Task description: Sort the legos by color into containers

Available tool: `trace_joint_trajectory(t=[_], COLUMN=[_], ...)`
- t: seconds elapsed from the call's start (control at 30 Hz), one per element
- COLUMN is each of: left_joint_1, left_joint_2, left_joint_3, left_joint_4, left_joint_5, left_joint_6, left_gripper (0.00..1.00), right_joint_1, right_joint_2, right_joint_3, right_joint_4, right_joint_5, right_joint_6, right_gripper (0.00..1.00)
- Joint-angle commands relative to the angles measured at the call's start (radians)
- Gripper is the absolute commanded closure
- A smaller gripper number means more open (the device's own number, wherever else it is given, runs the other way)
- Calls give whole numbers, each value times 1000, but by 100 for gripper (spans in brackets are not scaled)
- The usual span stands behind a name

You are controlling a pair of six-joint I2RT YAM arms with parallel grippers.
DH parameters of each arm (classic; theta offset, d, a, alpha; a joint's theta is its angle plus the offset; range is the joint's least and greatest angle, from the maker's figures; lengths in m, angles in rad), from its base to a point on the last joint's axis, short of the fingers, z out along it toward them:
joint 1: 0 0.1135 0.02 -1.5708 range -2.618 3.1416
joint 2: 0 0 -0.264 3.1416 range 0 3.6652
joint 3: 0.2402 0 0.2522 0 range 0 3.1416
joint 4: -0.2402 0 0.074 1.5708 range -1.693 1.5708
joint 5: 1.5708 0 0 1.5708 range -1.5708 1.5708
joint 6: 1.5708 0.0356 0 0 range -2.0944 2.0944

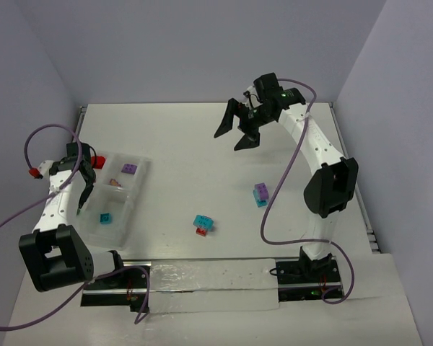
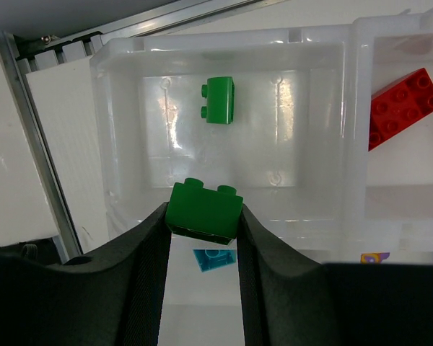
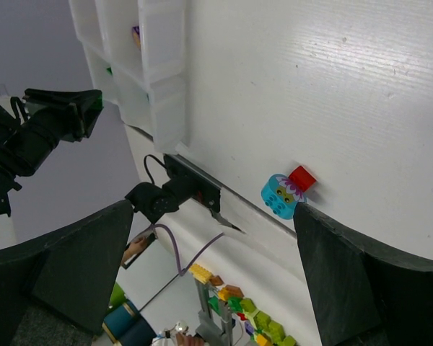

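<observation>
My left gripper (image 2: 203,223) is shut on a green lego (image 2: 203,209), which hangs tilted above a compartment of the clear tray (image 2: 325,58). A second green lego (image 2: 219,100) lies in that compartment. In the adjoining compartment lies a red lego (image 2: 404,107), and a cyan one (image 2: 215,258) shows below the held brick. From above, the left gripper (image 1: 85,194) hovers over the tray's left side (image 1: 141,189). My right gripper (image 1: 238,131) is open and raised over the far table, holding nothing. A cyan-and-red pair (image 1: 202,224) and a purple-and-cyan pair (image 1: 260,193) lie on the table.
The tray also holds a purple lego (image 1: 129,169) and a cyan lego (image 1: 105,217). The cyan-and-red pair (image 3: 285,193) shows in the right wrist view near the table's front edge. Walls close in the table at the back and on both sides.
</observation>
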Motion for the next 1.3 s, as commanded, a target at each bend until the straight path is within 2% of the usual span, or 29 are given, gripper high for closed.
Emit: trace_joint_trajectory(t=[0.0, 0.07, 0.13, 0.23, 0.33, 0.47, 0.67, 0.8, 0.9, 0.93, 1.0, 1.07, 1.17, 1.27], left_joint_1=[20, 27, 39, 42, 42, 40, 32, -5, -56, -56, -131, -170, -243, -263], left_joint_2=[15, 21, 49, 78, 83, 89, 54, 18, 16, 20, 20, 5, -29, -62], left_joint_3=[2, 5, 31, 78, 99, 135, 190, 238, 261, 264, 246, 229, 246, 264], left_joint_4=[59, 80, 103, 102, 122, 120, 130, 121, 82, 81, 83, 104, 92, 71], left_joint_5=[-6, 3, 7, 3, 23, 44, 139, 196, 222, 219, 232, 263, 306, 358], left_joint_6=[6, 25, 52, 77, 108, 144, 274, 319, 323, 320, 323, 334, 338, 326], left_gripper=[61, 53, 38, 23, 17, 16, 16, 15, 15, 15, 14, 14, 13, 13], right_joint_1=[9, 10, 13, 15, 16, 18, 41, 84, 165, 166, 248, 308, 385, 443], right_joint_2=[22, 22, 24, 25, 25, 24, 34, 3, -52, -53, -124, -189, -321, -408], right_joint_3=[49, 45, 37, 32, 13, -7, 27, 23, 16, 16, -64, -151, -344, -490], right_joint_4=[-22, -23, -25, -25, -19, -12, -25, -35, -62, -62, -37, 33, 156, 301], right_joint_5=[-17, -16, -17, -9, 11, 43, 182, 342, 532, 534, 736, 803, 767, 728], right_joint_6=[-6, -4, -3, -3, -3, -3, -30, -71, -109, -118, -145, -152, -174, -191], right_gripper=[0, 0, 0, 0, 0, 0, 0, 0, 0, 0, 0, 0, 0, 1])
